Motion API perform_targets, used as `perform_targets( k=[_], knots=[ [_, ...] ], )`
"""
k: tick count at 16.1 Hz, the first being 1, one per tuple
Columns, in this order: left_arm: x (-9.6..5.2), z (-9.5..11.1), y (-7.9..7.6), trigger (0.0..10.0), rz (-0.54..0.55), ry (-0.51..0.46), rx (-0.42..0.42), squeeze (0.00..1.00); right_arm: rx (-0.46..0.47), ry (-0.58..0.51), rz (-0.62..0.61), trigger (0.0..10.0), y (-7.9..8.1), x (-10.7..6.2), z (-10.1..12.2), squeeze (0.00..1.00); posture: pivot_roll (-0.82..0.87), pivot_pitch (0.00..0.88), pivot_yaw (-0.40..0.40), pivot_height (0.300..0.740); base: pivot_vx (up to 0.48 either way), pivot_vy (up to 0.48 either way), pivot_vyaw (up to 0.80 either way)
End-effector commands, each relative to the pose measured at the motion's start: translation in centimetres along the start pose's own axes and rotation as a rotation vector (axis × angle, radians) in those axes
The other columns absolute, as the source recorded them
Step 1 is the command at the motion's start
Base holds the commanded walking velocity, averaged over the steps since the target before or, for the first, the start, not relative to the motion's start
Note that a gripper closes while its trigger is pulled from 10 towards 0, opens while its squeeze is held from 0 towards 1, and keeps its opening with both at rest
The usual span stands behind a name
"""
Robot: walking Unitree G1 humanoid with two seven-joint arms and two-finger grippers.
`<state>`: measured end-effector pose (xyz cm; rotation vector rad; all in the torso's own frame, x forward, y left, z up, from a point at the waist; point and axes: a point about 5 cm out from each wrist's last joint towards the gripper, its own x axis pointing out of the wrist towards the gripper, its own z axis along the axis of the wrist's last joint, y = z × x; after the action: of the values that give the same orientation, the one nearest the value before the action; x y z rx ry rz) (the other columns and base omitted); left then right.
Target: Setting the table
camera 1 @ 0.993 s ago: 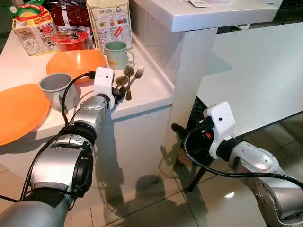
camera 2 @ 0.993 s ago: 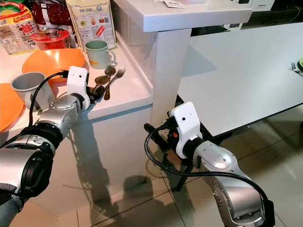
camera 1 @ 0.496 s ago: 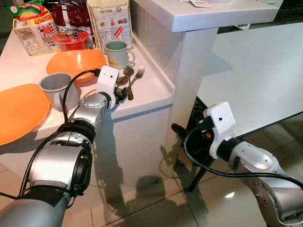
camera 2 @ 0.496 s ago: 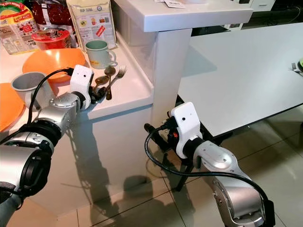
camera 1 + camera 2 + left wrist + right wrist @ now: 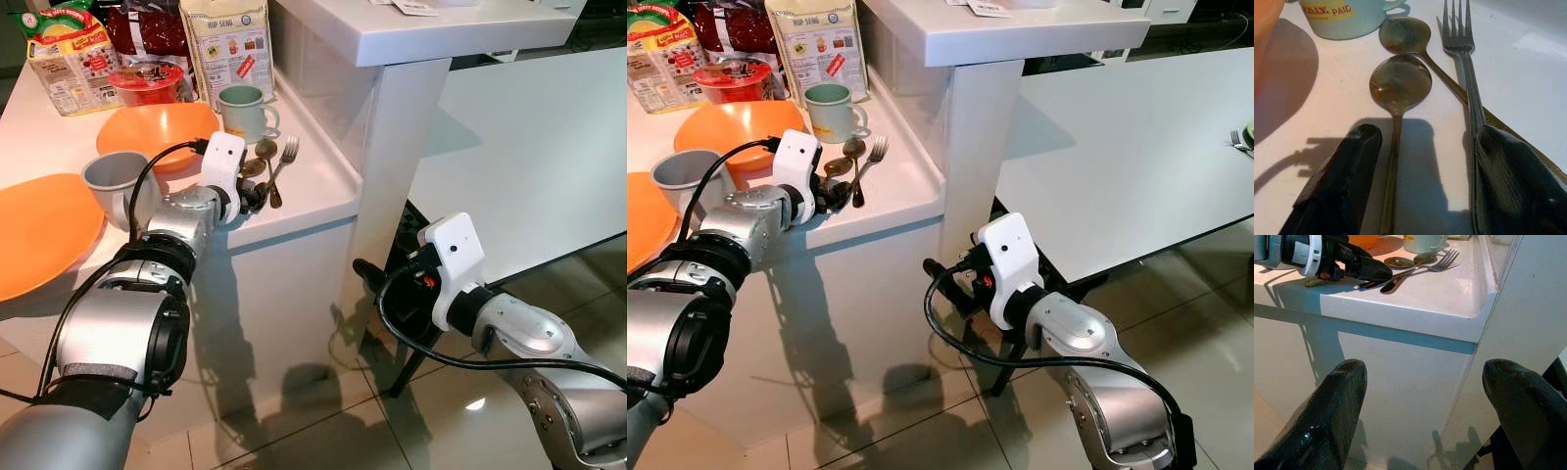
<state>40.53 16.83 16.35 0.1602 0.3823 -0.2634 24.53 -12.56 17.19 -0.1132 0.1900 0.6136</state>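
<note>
Two spoons (image 5: 1399, 85) and one fork (image 5: 1465, 63) side by side on the white surface (image 5: 313, 186), just before a green mug (image 5: 242, 111). Left gripper (image 5: 1425, 161) low over the handles, jaws apart, near spoon's handle between them, fork handle against one finger, nothing clamped. Right gripper (image 5: 1425, 396) below the surface edge, jaws wide apart, empty. Also one grey cup (image 5: 113, 181), one orange bowl (image 5: 157, 127), one orange plate (image 5: 39, 235)

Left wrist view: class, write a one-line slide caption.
Open left gripper straddles a spoon handle beside a second spoon, fork and mug.
</note>
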Motion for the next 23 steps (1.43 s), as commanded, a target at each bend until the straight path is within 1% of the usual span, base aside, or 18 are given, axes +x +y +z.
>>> perform_targets(
  k=[1, 2, 4, 9, 15, 19, 22, 23],
  knots=[
    [0.1, -2.1, -0.6, 1.6, -0.050, 0.131, -0.014, 0.00, -0.010, 0.006, 0.004, 10.0, 0.0, 0.0, 0.2, 0.00, -0.18, 0.000, -0.005, 0.740, 0.000, 0.000, 0.00],
    [0.0, -2.1, -0.6, 0.0, -0.054, 0.142, -0.008, 0.00, -0.010, 0.006, 0.004, 10.0, 0.0, 0.0, 0.2, 0.00, -0.18, 0.000, -0.005, 0.740, 0.000, 0.000, 0.00],
    [0.0, -2.2, -0.7, 0.0, -0.067, 0.163, -0.002, 0.00, -0.010, 0.006, 0.003, 10.0, 0.0, 0.0, 0.2, 0.00, -0.18, 0.000, -0.003, 0.740, 0.000, 0.000, 0.00],
    [0.0, -2.3, -0.7, 0.0, -0.072, 0.179, -0.001, 0.00, -0.010, 0.004, -0.005, 10.0, -0.1, 0.0, 0.2, 0.00, -0.18, 0.000, -0.001, 0.740, 0.000, 0.000, 0.00],
    [-0.1, -2.5, -0.3, 0.0, -0.039, 0.186, 0.021, 0.00, -0.012, 0.002, -0.012, 10.0, -0.1, 0.1, 0.2, 0.00, -0.18, 0.000, 0.001, 0.740, 0.000, 0.000, 0.00],
    [-0.2, -1.8, 0.4, 0.0, -0.005, 0.151, 0.012, 0.00, -0.014, -0.009, -0.015, 10.0, -0.3, 0.6, 0.4, 0.00, -0.17, 0.000, -0.001, 0.740, 0.000, 0.000, 0.00],
    [-0.4, -0.7, 1.0, 0.0, 0.013, 0.105, 0.008, 0.00, -0.016, -0.031, -0.019, 10.0, -0.6, 1.2, 0.8, 0.00, -0.15, 0.000, -0.008, 0.740, 0.000, 0.000, 0.00],
    [-0.5, 0.1, 1.2, 0.0, 0.010, 0.070, -0.004, 0.00, -0.015, -0.050, -0.031, 10.0, -0.7, 1.6, 1.1, 0.00, -0.13, 0.000, -0.014, 0.740, 0.000, 0.000, 0.00]
  ],
)
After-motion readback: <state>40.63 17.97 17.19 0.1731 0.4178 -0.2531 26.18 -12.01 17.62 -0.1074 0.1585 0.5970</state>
